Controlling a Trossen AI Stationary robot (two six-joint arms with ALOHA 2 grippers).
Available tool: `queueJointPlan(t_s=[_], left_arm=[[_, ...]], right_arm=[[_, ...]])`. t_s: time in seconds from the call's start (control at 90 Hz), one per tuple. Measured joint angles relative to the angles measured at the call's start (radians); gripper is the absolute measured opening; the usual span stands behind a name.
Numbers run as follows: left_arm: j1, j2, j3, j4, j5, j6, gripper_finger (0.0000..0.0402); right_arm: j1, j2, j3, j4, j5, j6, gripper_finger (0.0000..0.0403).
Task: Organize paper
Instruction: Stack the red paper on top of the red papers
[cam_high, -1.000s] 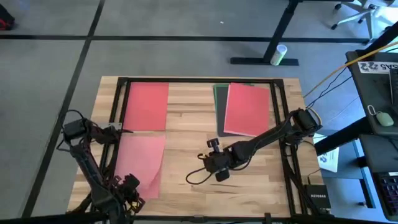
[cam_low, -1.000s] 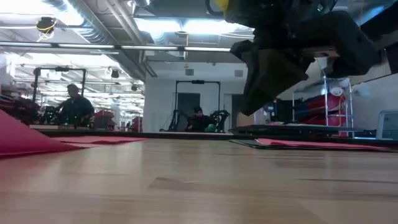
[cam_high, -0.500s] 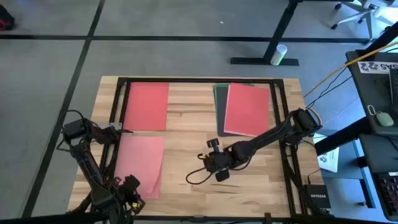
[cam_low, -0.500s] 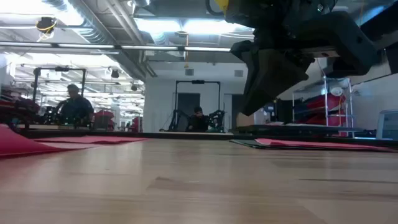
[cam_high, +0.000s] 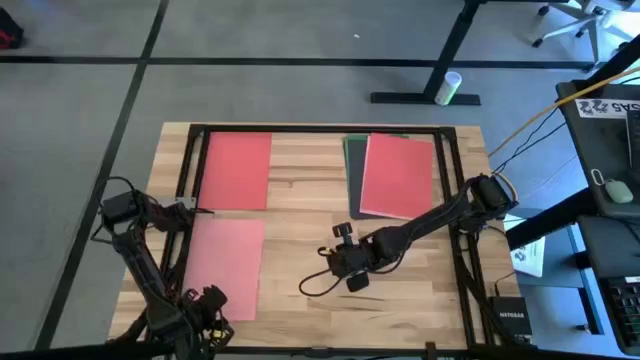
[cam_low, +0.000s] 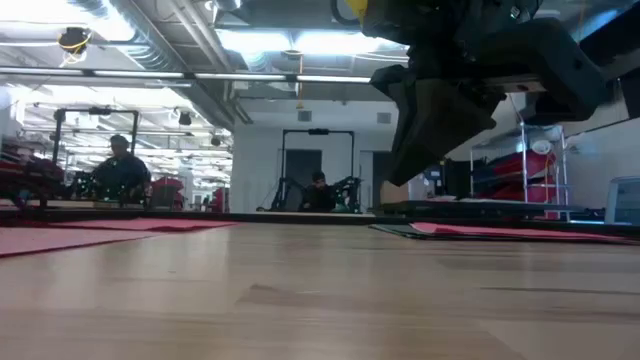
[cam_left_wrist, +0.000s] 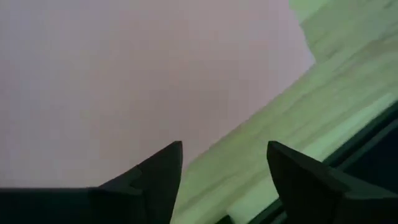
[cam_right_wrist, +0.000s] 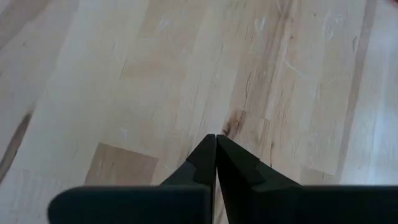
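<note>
Pink sheet (cam_high: 226, 267) lies flat on the tabletop (cam_high: 300, 200) near-left part, red sheet (cam_high: 237, 171) just beyond it. Another red sheet (cam_high: 397, 175) tops a dark sheet (cam_high: 352, 165) at far right. Left claw (cam_left_wrist: 224, 171) at the pink sheet's near edge, fingers apart, holding nothing. Right claw (cam_right_wrist: 216, 155) over bare wood mid-tabletop, fingers pressed together, empty.

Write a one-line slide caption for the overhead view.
Coloured paper sheets spread on a wooden table; left tool by the pink sheet, right tool mid-table.
</note>
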Motion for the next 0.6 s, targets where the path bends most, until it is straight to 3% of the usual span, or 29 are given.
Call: queueJointPlan(t_s=[0.378,0.6], left_arm=[[0.052,0.001,-0.005,-0.011,-0.023,0.133,0.0221],[0.146,0.001,-0.005,-0.022,-0.09,0.328,0.0175]], right_arm=[[0.0,0.0,0.0,-0.005,0.009,-0.003,0.0001],[0.0,0.0,0.0,-0.049,0.013,-0.003,0.0001]])
